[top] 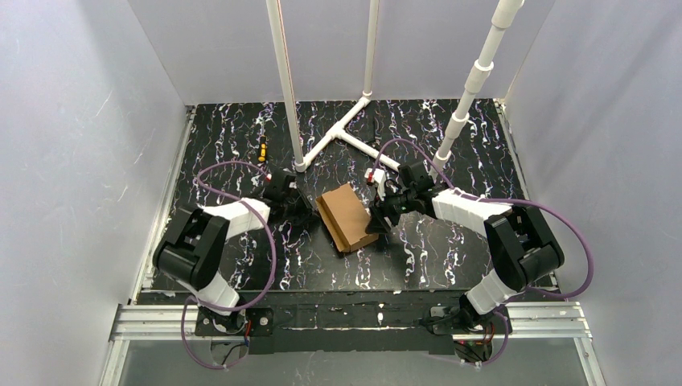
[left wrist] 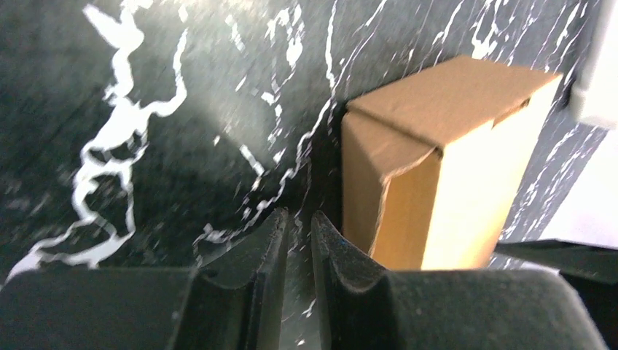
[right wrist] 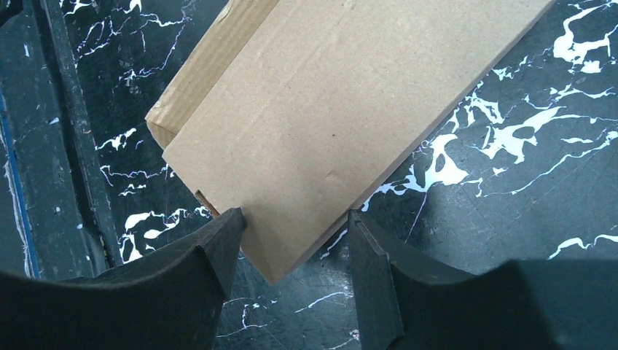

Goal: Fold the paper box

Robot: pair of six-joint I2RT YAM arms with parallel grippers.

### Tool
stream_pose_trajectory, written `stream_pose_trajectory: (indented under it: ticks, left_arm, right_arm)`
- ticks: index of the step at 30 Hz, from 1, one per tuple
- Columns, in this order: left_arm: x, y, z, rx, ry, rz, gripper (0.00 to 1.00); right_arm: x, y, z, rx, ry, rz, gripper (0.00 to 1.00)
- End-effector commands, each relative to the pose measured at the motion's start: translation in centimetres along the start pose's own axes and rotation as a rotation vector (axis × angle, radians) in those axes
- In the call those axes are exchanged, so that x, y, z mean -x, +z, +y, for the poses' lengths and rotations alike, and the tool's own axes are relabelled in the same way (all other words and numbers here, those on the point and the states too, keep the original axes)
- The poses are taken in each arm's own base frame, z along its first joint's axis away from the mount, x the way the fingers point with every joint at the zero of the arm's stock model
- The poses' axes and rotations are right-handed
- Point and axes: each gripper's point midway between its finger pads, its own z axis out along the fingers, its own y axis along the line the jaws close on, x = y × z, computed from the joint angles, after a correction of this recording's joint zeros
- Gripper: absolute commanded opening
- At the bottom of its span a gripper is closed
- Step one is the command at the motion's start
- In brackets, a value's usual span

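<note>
Top external view: paper box point(top: 347, 215) already looks like a closed little carton. It lies flat mid-counter point(top: 450, 249), turned at an angle, between the two arms. Folding looks nearly finished; the step in hand reads as final squaring and pressing of flaps.

Left wrist view: the end panel facing the left hand point(left wrist: 299, 219) has a seam that bows out a bit, not fully flush. This hand is almost closed, only a thin slit between the fingers, gripping nothing. It sits low over the counter, just beside the box end, not touching as far as I can see.

Right wrist view: right hand point(right wrist: 295, 219) is spread open, straddling one corner of the box. The left-side finger point(right wrist: 218, 248) touches the box edge; the other is at or just off the opposite edge. Can't tell whether it really clamps.

Next move, my guess: the right hand braces that corner while the left pushes the bowed end panel in. Needs a light push, since the cardboard would likely slide on the counter.

Pose: both arms reach inward, elbows out, wrists pitched down toward the box from opposite sides.
</note>
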Motion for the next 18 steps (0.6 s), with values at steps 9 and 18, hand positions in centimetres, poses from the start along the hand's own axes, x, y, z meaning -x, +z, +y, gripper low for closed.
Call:
stream_pose_trajectory:
  ticks: [9,18]
  left_arm:
    - [-6.1,-4.9,2.0,-0.120,0.141,0.108,0.18]
    - [-9.6,-4.7,-0.5,-0.183,0.111,0.165,0.15]
  right_arm:
    - [-0.4,0.3,-0.3,0.001,0.003,0.021,0.63]
    - [-0.5,0.2,-0.3,-0.003,0.003,0.024,0.63]
